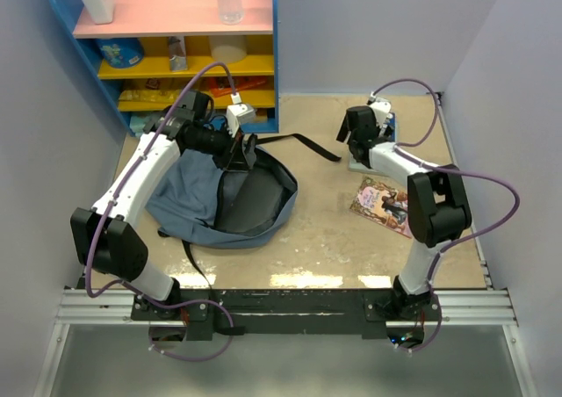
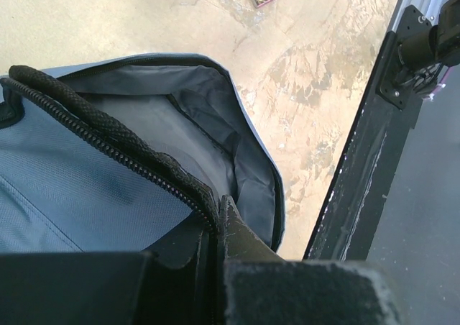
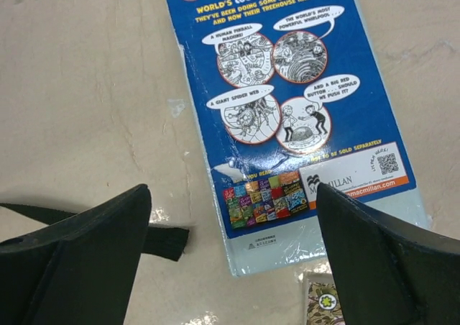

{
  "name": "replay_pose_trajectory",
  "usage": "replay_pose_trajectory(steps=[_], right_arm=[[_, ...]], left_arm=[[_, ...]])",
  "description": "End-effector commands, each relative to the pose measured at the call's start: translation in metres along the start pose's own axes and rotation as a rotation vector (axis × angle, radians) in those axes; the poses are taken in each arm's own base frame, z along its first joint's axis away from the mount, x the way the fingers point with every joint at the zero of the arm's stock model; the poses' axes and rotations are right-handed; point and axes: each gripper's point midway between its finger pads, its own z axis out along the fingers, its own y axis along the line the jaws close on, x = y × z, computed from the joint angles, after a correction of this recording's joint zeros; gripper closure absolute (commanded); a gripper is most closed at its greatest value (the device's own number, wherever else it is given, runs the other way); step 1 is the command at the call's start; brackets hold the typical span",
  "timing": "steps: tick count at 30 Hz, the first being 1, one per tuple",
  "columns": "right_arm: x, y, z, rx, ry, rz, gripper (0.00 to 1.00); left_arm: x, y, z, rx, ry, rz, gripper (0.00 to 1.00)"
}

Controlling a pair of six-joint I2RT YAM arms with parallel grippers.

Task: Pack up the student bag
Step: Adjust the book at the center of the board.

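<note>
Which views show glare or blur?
Top external: sharp, with glare patches on the table at its near edge. Left wrist: left end effector blurred, student bag crisp. Right wrist: blue book legible, sheen along its lower edge.

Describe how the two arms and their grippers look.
The left arm and right arm have white tubular links and bulky black joints; a purple cable loops along each. The left gripper and right gripper have matte black wedge-shaped fingers.
</note>
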Motion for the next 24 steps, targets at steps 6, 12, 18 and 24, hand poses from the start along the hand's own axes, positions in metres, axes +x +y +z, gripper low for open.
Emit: replay_pose_trajectory(steps=[6, 12, 18, 24], right_arm=[[-0.022, -0.024, 0.013, 0.187, -0.048, -0.113, 0.01], [-0.017, -0.016, 0.014, 0.153, -0.040, -0.123, 0.01], [-0.019, -0.013, 0.018, 0.155, -0.035, -0.145, 0.01], [-0.012, -0.003, 0.023, 0.162, -0.027, -0.206, 0.02]], left_arm=[[-0.001, -0.005, 0.001, 0.024, -0.013, 0.027, 1.00], [0.001, -0.005, 0.000, 0.025, -0.012, 0.025, 1.00], [0.001, -0.005, 0.000, 0.024, -0.014, 0.027, 1.00], [0.004, -0.004, 0.000, 0.023, -0.010, 0.023, 1.00]])
